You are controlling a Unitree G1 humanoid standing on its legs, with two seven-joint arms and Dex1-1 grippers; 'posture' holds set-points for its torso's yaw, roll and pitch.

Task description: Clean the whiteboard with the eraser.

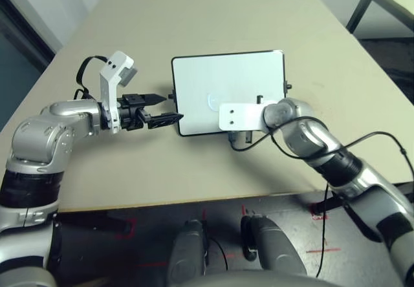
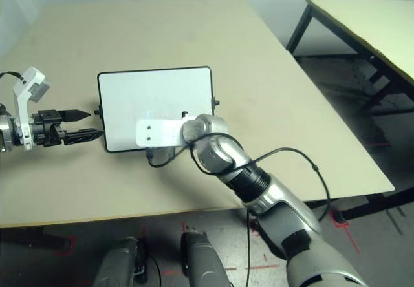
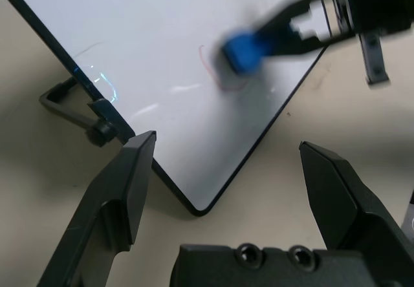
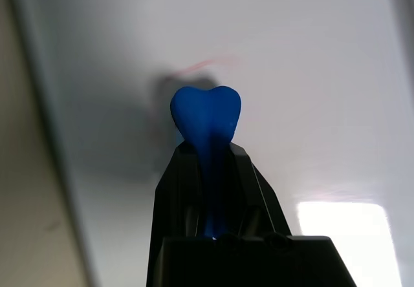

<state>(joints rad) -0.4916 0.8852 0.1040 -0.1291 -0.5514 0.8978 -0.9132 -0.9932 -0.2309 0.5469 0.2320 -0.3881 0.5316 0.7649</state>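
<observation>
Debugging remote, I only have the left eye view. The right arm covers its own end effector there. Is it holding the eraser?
Observer: Yes. In the right wrist view the right end effector is shut on the blue eraser, which sticks out past the fingertips.
Operator: Any marks on the board near it?
Observer: The left wrist view shows a thin red scribble on the whiteboard, right beside the eraser.
Operator: Left end effector gripping the board?
Observer: No. The left end effector is open, its fingers either side of the board's near corner without closing on it.
</observation>
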